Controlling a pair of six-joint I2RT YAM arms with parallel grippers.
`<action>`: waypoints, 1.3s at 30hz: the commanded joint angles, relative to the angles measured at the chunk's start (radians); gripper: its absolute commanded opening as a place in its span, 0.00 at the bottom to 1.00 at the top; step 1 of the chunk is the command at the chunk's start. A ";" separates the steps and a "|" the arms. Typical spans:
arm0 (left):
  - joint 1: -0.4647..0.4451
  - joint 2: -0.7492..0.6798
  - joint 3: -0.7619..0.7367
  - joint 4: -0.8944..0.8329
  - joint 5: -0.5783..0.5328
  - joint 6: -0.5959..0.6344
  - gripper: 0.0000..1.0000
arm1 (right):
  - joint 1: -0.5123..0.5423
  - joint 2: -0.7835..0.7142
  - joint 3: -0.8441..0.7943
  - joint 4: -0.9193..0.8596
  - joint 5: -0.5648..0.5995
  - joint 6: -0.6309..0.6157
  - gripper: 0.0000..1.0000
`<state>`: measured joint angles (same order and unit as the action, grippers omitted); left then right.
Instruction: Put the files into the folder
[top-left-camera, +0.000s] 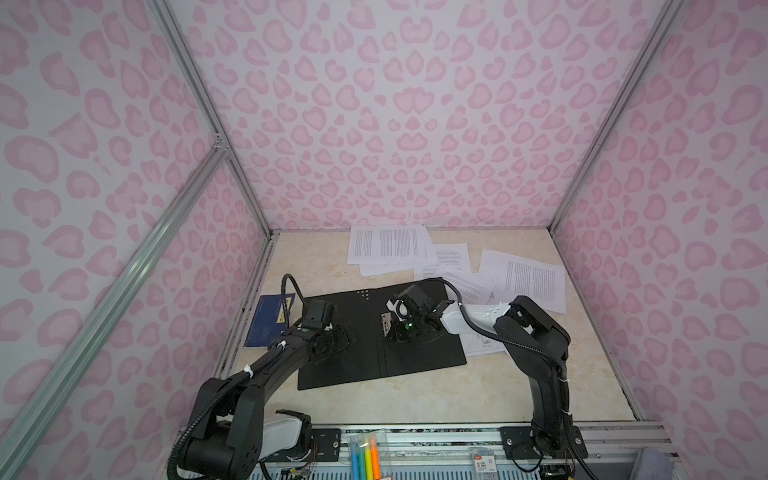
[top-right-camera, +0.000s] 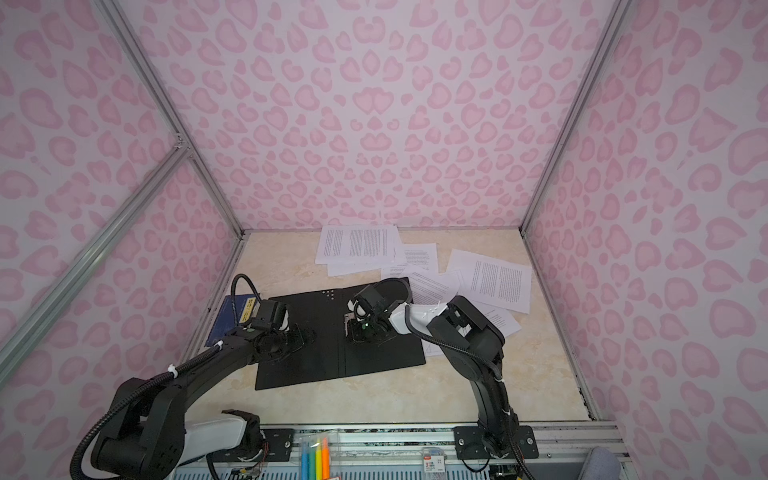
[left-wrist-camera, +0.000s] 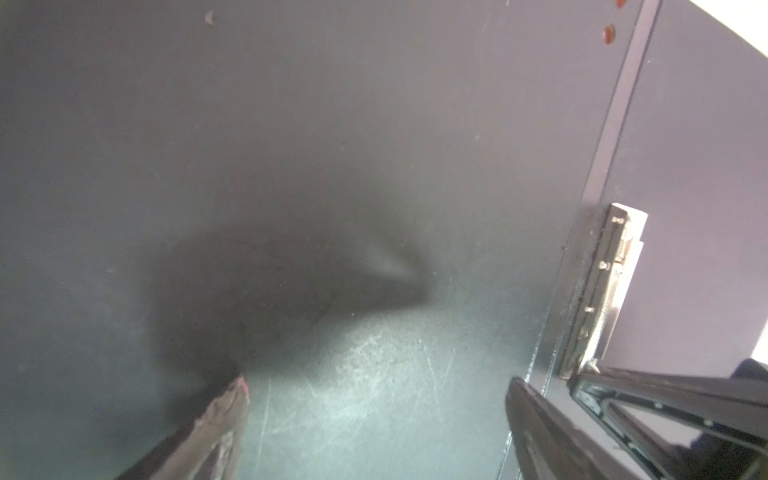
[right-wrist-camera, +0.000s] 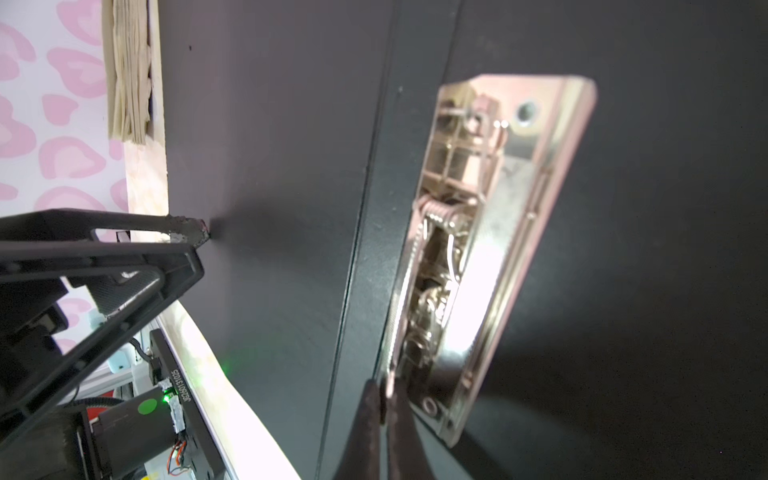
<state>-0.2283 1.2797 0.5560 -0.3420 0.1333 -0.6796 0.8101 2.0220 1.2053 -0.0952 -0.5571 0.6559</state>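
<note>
Top views, both: we log the folder (top-left-camera: 415, 357) lying open, black inside up, mid-table. Files (top-left-camera: 388, 245) lie loose on the table from 12 to 3 o'clock of the folder, the nearest sheets meeting its right edge. Left gripper (left-wrist-camera: 376, 388) stands with jaws wide apart, one fingertip (right-wrist-camera: 195, 232) touching the folder's 9 o'clock leaf. Right gripper (right-wrist-camera: 384, 409) has its fingers pressed together at one end of the metal clamp (right-wrist-camera: 498, 249) by the spine. We cannot tell whether they pinch any part of it. Blue booklet (top-left-camera: 266, 320) sits just beside the folder at 9 o'clock.
</note>
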 joint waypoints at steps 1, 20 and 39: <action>0.000 0.021 -0.018 -0.085 -0.033 -0.022 0.98 | -0.010 0.004 -0.026 0.003 0.031 0.028 0.00; 0.001 0.040 -0.020 -0.066 -0.031 -0.039 0.98 | -0.018 -0.209 -0.185 0.225 -0.005 0.126 0.35; -0.050 -0.042 0.058 -0.067 0.141 0.051 0.98 | -0.149 -0.313 -0.296 0.052 0.127 0.015 0.45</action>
<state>-0.2546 1.2633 0.5842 -0.3595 0.2008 -0.6601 0.6922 1.7428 0.9279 -0.0162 -0.4629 0.7143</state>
